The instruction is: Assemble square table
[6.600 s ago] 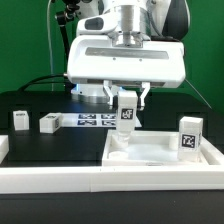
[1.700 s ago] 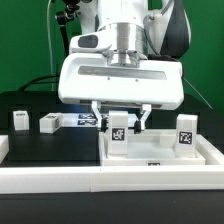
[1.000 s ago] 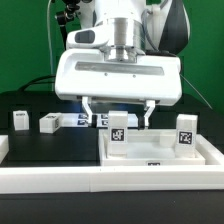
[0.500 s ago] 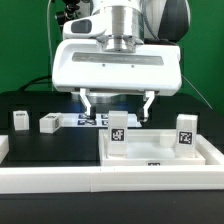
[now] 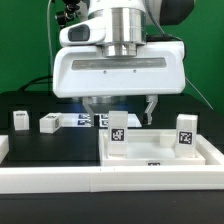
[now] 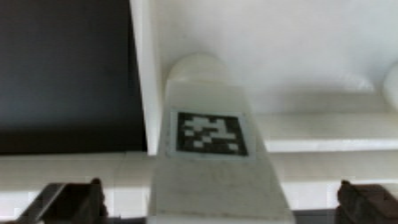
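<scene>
The square table's white slab (image 5: 165,158) lies at the exterior view's right, rim up. One tagged white leg (image 5: 118,129) stands upright at its near-left corner and a second leg (image 5: 188,134) stands at its right. My gripper (image 5: 120,106) is open and empty just above the first leg, one finger on each side and clear of it. In the wrist view that leg (image 6: 214,135) rises between the dark fingertips (image 6: 71,202) with its tag facing the camera, and the gripper (image 6: 217,205) is spread wide. Two more legs (image 5: 20,120) (image 5: 48,123) lie loose on the black surface at the left.
The marker board (image 5: 88,120) lies flat behind the slab, partly under the arm. A long white rail (image 5: 55,180) borders the front of the black surface. The wide white gripper housing (image 5: 120,68) hangs over the middle.
The gripper has moved sideways and slightly down, let go of the upright leg and opened wide. The leg stays standing on the slab. The slab and the second leg have also shifted slightly.
</scene>
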Robot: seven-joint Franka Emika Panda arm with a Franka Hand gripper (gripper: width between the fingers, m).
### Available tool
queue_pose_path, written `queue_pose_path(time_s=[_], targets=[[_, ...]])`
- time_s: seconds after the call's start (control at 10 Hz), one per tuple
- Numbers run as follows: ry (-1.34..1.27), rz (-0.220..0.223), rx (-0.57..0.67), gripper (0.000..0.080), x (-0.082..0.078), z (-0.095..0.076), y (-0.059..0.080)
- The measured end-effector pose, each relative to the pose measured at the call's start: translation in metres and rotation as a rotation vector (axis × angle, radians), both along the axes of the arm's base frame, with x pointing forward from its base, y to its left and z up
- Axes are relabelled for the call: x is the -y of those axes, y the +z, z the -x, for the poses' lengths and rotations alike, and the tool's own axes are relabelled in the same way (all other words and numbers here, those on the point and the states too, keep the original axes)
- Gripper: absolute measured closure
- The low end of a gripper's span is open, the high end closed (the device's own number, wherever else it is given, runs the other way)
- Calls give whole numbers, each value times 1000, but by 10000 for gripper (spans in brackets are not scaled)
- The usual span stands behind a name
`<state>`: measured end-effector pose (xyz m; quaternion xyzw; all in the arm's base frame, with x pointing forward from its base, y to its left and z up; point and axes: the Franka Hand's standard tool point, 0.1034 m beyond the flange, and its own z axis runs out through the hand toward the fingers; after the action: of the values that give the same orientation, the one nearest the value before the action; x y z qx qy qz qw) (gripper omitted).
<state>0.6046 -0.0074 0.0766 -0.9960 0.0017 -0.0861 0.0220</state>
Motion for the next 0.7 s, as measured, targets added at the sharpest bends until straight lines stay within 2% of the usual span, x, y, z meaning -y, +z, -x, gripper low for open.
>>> queue_pose_path(time_s=[0.2,0.3,0.7], targets=[[9,-40,-157,150,-4,5,-1],[11,-48,-189,150,-4,0,0],[6,-46,-182,150,4,-4,6]])
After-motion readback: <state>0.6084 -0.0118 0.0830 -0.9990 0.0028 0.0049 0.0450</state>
